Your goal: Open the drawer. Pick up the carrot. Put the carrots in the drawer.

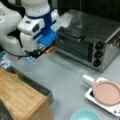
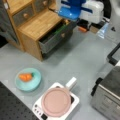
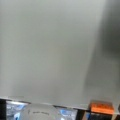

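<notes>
I am watching the drawer point(image 2: 53, 37) standing pulled out of the wooden cabinet point(image 2: 37, 23), so the opening step looks done, while the carrot point(image 2: 25, 77) is still lying in the teal bowl point(image 2: 27, 86) at a front view's left, well apart from it. My gripper point(image 1: 41, 51) is hanging near the drawer's far end; I cannot tell whether it is parted or clenched. Something green and yellow is showing inside the drawer. A pink pan point(image 2: 56, 101) is sitting on the white cooktop point(image 2: 37, 108).
</notes>
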### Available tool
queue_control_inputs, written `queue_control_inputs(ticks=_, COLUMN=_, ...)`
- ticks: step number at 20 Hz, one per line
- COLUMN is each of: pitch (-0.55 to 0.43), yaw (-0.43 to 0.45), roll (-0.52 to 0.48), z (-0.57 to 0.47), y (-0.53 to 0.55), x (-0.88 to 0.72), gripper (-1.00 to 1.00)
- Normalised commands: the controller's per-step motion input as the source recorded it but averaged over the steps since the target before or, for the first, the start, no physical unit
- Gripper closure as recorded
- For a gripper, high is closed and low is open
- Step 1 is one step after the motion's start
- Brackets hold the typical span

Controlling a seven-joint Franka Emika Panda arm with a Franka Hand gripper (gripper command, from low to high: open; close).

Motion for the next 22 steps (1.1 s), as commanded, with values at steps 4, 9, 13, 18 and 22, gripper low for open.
queue_control_inputs(ticks=4, pitch=0.132, yaw=0.121, roll=-0.055, z=0.06, y=-0.26, x=0.31, gripper=-1.00)
queue_control_inputs(ticks=9, pitch=0.103, yaw=0.147, roll=-0.067, z=0.01, y=-0.28, x=0.33, gripper=-1.00)
queue_control_inputs(ticks=13, pitch=0.081, yaw=0.151, roll=-0.076, z=0.00, y=-0.28, x=0.29, gripper=-1.00)
queue_control_inputs(ticks=18, pitch=0.080, yaw=0.159, roll=-0.069, z=0.02, y=-0.28, x=0.24, gripper=-1.00)
queue_control_inputs(ticks=22, pitch=0.064, yaw=0.165, roll=-0.062, z=-0.05, y=-0.33, x=0.28, gripper=-1.00)
